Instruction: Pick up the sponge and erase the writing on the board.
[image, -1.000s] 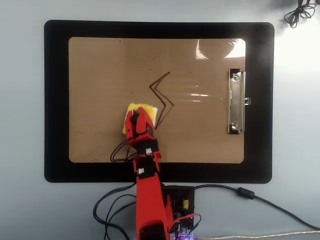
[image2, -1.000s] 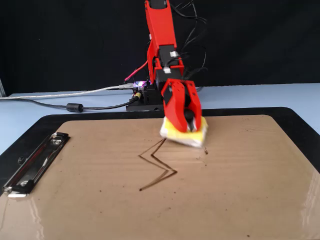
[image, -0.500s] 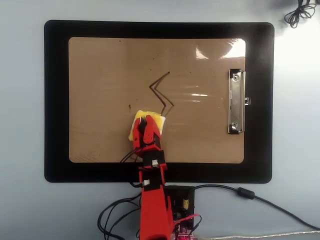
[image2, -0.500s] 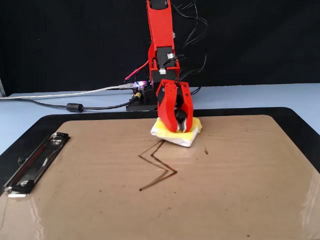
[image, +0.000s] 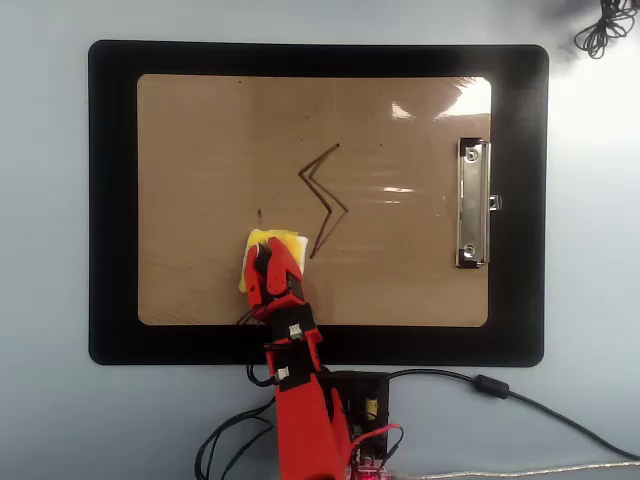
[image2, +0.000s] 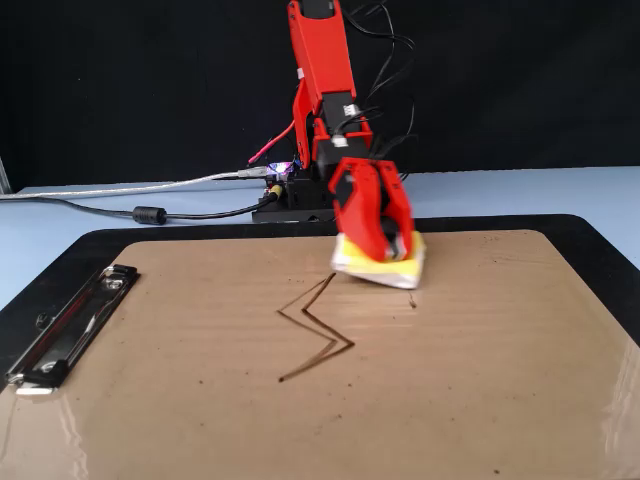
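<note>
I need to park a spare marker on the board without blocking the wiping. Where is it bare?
The board is bare across its far-left stretch in the overhead view, away from the clip, and along the far edge above the writing. It is crowded near the robot's edge, where the pincer holds the sponge.

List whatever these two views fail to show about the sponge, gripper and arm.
- Sponge knob: hidden by the gripper in the overhead view; blurred in the fixed view.
- Sponge underside: whether it touches the board is unclear.
- Arm: cut off by the bottom edge overhead, by the top edge in the fixed view.
</note>
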